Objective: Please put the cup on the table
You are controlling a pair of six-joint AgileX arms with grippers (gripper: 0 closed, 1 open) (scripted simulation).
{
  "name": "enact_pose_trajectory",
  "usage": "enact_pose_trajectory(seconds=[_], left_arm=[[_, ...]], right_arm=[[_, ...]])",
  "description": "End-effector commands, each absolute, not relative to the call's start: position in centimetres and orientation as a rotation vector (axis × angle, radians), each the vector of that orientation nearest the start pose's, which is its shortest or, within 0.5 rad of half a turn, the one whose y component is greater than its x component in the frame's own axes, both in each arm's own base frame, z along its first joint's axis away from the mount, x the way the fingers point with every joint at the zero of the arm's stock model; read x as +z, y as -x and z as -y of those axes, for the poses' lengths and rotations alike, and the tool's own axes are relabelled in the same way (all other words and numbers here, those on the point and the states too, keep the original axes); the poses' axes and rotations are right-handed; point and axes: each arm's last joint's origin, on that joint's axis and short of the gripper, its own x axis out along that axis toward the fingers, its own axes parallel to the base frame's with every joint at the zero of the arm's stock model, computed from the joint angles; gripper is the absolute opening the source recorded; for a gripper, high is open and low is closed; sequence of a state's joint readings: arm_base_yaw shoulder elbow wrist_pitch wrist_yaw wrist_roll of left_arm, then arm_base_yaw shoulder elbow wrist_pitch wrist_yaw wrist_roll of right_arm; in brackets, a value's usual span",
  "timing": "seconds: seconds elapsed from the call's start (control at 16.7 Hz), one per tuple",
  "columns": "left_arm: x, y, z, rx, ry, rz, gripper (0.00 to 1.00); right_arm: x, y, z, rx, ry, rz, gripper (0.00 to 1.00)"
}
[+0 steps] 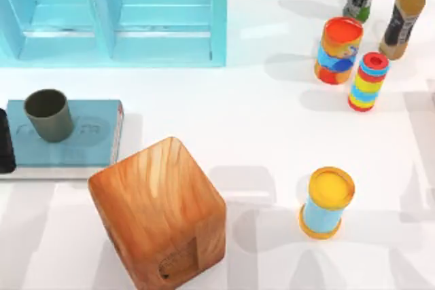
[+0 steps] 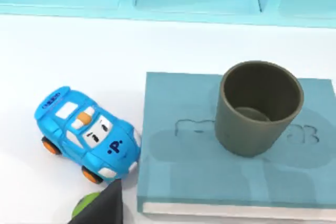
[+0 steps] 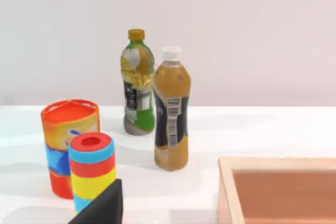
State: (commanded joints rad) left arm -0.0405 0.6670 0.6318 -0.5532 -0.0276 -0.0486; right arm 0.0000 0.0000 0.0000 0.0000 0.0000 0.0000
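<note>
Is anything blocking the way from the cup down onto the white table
Nothing visible does. The cup stands upright on the blue slab, with bare table beside it; the wooden cube sits nearer the front.

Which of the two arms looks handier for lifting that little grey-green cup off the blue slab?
Probably the left. The cup stands upright on the blue slab at the table's left side, and the left wrist camera looks straight at it. The right wrist camera faces the bottles far right.
</note>
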Motion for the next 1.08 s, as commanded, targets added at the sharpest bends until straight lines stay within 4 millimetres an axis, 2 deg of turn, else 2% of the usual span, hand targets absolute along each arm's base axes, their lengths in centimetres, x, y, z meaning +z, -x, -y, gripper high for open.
enact_pose_trajectory(seconds=[0.18, 0.36, 0.54, 0.72, 0.9, 1.08], left_arm=[[30.4, -19.8, 1.0, 0.01, 0.052, -0.791, 1.0], [32.4, -26.0, 1.9, 0.017, 0.057, -1.004, 1.0], [31.8, -31.8, 3.2, 0.022, 0.039, -1.224, 1.0], [30.0, -35.9, 4.7, 0.018, 0.009, -1.412, 1.0], [28.6, -38.1, 6.1, 0.003, -0.014, -1.529, 1.0], [28.0, -39.0, 6.8, -0.01, -0.023, -1.571, 1.0]], right_arm=[[16.0, -10.6, 0.1, 0.0, 0.0, 0.0, 1.0], [16.0, -10.6, 0.1, 0.0, 0.0, 0.0, 1.0], [16.0, -10.6, 0.1, 0.0, 0.0, 0.0, 1.0], [16.0, -10.6, 0.1, 0.0, 0.0, 0.0, 1.0], [16.0, -10.6, 0.1, 0.0, 0.0, 0.0, 1.0], [16.0, -10.6, 0.1, 0.0, 0.0, 0.0, 1.0]])
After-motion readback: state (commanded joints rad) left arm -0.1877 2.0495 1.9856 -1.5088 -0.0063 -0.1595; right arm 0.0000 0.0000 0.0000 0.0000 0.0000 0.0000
